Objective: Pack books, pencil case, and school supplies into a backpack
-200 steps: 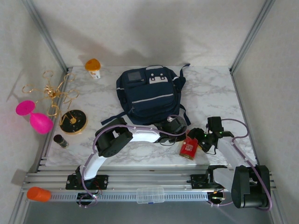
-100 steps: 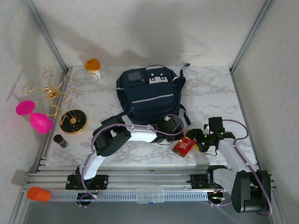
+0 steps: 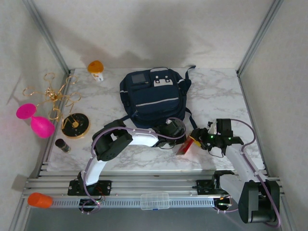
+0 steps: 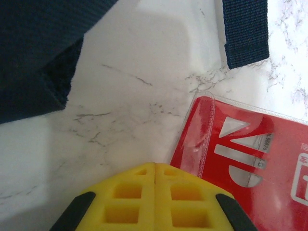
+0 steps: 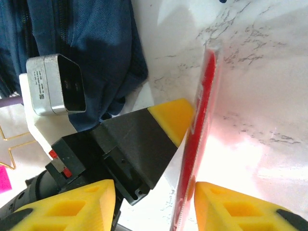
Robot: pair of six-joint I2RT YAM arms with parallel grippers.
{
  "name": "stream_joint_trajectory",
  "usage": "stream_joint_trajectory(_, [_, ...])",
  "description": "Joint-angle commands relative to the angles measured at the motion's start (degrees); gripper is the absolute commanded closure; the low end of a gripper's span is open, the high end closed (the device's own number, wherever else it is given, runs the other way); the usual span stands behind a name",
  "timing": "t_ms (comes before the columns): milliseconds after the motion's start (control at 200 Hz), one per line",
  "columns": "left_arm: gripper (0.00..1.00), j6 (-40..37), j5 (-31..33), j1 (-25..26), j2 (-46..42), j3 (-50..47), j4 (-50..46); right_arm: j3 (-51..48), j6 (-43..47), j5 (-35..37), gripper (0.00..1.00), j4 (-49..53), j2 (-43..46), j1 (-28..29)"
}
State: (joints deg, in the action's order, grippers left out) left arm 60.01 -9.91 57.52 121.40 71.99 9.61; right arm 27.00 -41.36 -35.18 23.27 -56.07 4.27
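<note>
School supplies (image 5: 199,120) = thin flat red box, glossy plastic-wrapped, on edge on marble table (image 4: 144,106), just off backpack (image 3: 151,98) bottom edge, robot-right side, by woven strap (image 4: 245,29).
R gripper (image 5: 155,190): jaws apart, straddling box, not clamped.
L gripper (image 4: 155,168): shut, tip propping box face.
Risk: slick wrap + thin edge, so box may slip/topple flat if jaws close off-centre.
Backpack: soft navy fabric.

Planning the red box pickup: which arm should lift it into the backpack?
Right, likely. The right end effector straddles the red box, which stands on edge between its open fingers. The left end effector is shut, only resting against the box.
</note>
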Motion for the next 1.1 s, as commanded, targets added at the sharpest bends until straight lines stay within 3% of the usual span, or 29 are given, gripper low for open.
stream_joint_trajectory(0, [1.00,0.3,3.6,-2.1,-0.6,-2.5,-7.7,-1.2,1.0,-0.2,0.59,-0.2,-1.0,-0.1])
stream_joint_trajectory(230, [1.00,-0.8,4.3,-2.1,-1.7,-1.2,-8.7,-0.9,2.4,3.1,0.86,1.7,-1.5,-0.1])
stream_joint_trajectory(431, [1.00,-2.0,3.8,-2.1,-3.4,0.5,-10.6,-0.3,2.2,3.1,1.00,1.8,-1.1,-0.1])
stream_joint_trajectory(601, [0.98,-7.0,3.4,-2.7,-10.9,0.2,-14.6,4.0,3.1,4.6,1.00,5.5,1.0,-0.2])
stream_joint_trajectory(706, [0.89,-12.2,4.3,-3.5,-17.6,0.7,-20.0,7.6,2.9,6.3,1.00,7.6,2.7,-0.3])
stream_joint_trajectory(901, [0.66,-26.7,13.2,-7.8,-29.5,2.6,-29.6,14.5,2.4,7.1,1.00,9.0,3.0,-0.3])
stream_joint_trajectory(1096, [0.45,-45.2,22.7,-11.2,-31.4,3.3,-33.3,17.3,1.0,3.1,1.00,4.6,1.3,-0.4])
